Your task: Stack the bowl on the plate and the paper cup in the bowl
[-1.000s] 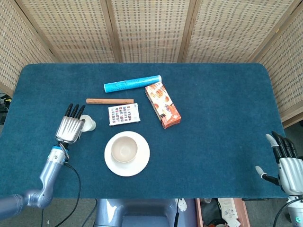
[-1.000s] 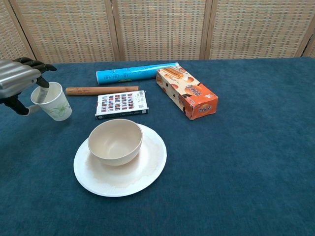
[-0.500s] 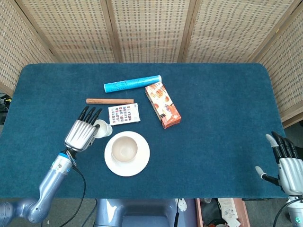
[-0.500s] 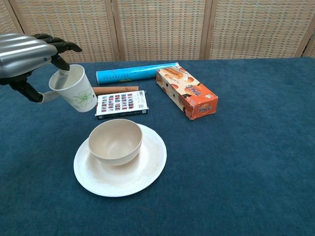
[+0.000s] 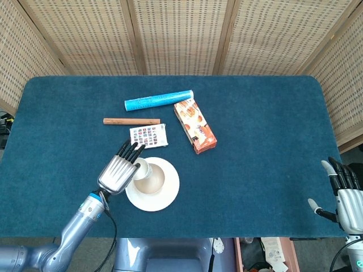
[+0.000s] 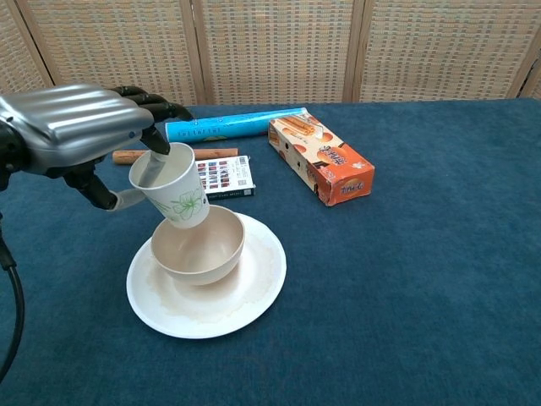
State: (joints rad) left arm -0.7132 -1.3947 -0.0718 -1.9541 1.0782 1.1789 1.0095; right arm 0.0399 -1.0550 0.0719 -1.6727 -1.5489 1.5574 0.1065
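The paper cup [image 6: 172,194] is pinched at its rim by the dark fingers [image 6: 157,139] of the left hand [image 6: 72,127], tilted, just above the bowl's [image 6: 203,254] left rim; the bowl is seated on the plate [image 6: 254,296]; the right hand [image 5: 346,195] is held spread and unladen at the table's near right corner.

A table [image 5: 261,119] fills the middle of the head view, covered with a dark blue-green cloth that looks like carpet. Its far corners are rounded. Behind it, along the top of the frame, stands a folding screen [image 5: 176,34] of woven cane panels in light wooden frames; more panels go down at the upper left and upper right. At the left and right edges a dark grey floor [image 5: 7,127] shows beside the table. The light is soft and even, without hard shadows.
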